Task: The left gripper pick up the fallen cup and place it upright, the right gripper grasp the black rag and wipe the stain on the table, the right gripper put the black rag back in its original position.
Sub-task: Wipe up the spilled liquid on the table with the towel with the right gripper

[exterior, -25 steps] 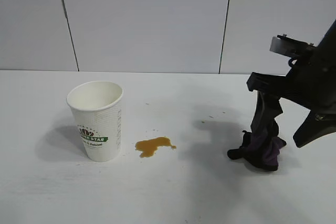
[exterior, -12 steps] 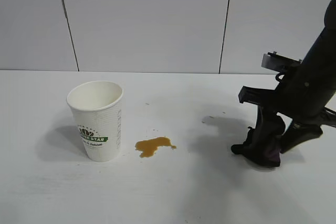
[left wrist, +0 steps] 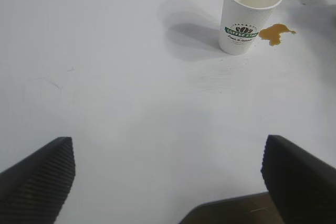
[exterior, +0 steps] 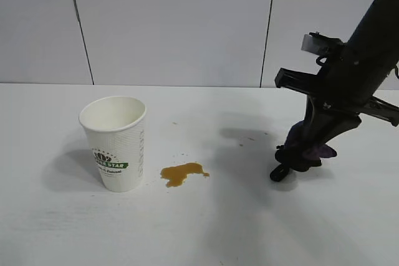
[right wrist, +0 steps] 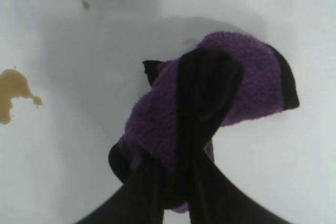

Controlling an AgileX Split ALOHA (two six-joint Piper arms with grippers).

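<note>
Already upright at the left, the cup (exterior: 116, 142), so step one done; left gripper (left wrist: 168, 182) parked well back from it, fingers spread wide, nothing held. Just beside the cup, the stain (exterior: 182, 173), amber and unwiped on the table (exterior: 187, 228). Further right, well apart from the puddle, right gripper (exterior: 305, 147) pointing steeply down, fingers pinched together on the black rag (exterior: 299, 151), purple folds bunched round them, strap end dangling to the tabletop. Wipe and return both left to do. White tabletop, faint smudges; pale panelled wall (exterior: 174, 23) behind.
</note>
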